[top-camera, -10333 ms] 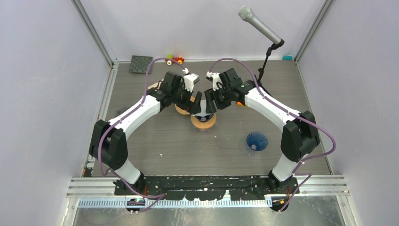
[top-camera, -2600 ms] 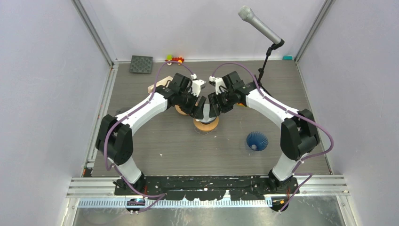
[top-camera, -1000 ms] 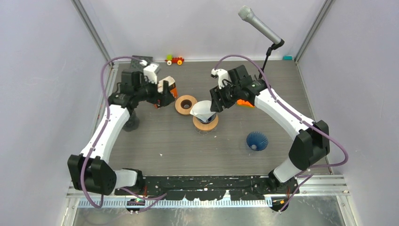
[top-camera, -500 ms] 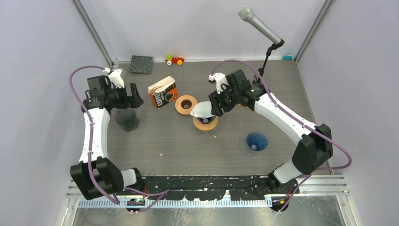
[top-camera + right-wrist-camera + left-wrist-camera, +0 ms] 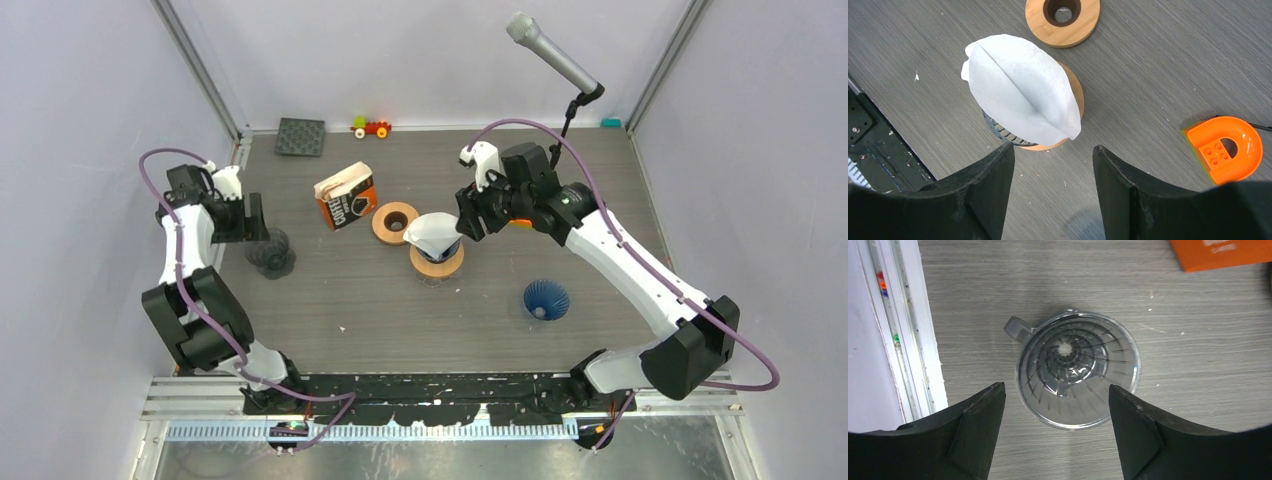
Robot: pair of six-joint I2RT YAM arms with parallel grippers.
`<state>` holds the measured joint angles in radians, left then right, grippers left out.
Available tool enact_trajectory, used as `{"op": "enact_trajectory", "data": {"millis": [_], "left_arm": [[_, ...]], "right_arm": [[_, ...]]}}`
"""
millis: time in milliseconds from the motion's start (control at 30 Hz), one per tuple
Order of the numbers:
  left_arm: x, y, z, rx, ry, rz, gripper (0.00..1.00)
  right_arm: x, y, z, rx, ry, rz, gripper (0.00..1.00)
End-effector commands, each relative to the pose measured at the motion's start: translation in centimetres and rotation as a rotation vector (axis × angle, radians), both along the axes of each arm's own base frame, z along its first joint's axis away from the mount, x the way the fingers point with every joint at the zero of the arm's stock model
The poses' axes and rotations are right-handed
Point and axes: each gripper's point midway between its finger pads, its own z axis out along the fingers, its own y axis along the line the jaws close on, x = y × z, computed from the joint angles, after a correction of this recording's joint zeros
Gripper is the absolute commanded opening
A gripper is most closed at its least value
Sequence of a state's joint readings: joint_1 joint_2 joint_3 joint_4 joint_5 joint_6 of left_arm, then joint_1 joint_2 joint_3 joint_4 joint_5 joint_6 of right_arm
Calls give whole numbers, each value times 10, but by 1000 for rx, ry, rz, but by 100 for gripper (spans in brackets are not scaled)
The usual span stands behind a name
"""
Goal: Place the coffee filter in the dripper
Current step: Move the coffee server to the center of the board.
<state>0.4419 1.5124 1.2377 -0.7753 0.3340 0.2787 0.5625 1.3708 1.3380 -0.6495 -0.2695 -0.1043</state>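
White paper filter (image 5: 1023, 102) is seen perched half-folded atop the dripper (image 5: 998, 131) just beyond the part-open, empty right jaws, and could be tipped out if brushed.

Coffee box (image 5: 346, 196) just beside wooden ring (image 5: 395, 222); blue cone (image 5: 546, 299) well apart

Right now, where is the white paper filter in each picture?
Top external: the coffee filter is at the centre.
Left wrist: not in it.
Right wrist: upper left of centre, sitting on the dark dripper.
Shared landmark: the wooden ring beside it.
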Motion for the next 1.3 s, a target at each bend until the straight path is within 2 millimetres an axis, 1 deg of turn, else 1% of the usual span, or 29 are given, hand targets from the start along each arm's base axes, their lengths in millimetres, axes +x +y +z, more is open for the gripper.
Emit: {"op": "enact_trajectory", "data": {"millis": [0, 133, 233, 400, 567, 667, 833, 967, 1067, 1133, 1200, 1267], "left_arm": [[8, 19, -6, 65, 7, -8, 76], [10, 26, -23, 78, 44, -16, 72], [10, 24, -33, 52, 67, -28, 63], [5, 7, -40, -40, 86, -54, 42], [-3, -19, -42, -159, 89, -90, 19], [-9, -35, -42, -204, 94, -124, 13], [-21, -71, -43, -215, 100, -251, 5], [-27, -111, -36, -239, 84, -369, 1], [-34, -144, -34, -247, 81, -463, 0], [-39, -164, -37, -240, 88, -521, 0], [-42, -180, -39, -236, 99, -558, 0], [-46, -188, -43, -245, 114, -573, 0]], "right_arm": [[1, -5, 12, 13, -58, -8, 63], [1, -7, 9, 7, -52, -12, 63], [1, -10, 5, -2, -46, -19, 63], [1, -16, 4, -18, -49, -39, 63], [4, -28, 8, -34, -68, -79, 63], [3, -37, 10, -25, -70, -95, 63], [7, -54, 11, -28, -79, -141, 63], [11, -70, 6, -42, -77, -178, 63], [13, -79, -1, -51, -65, -193, 63], [14, -84, -6, -60, -58, -196, 63], [13, -88, -10, -66, -51, -198, 63], [14, -93, -15, -75, -39, -202, 63]]}}
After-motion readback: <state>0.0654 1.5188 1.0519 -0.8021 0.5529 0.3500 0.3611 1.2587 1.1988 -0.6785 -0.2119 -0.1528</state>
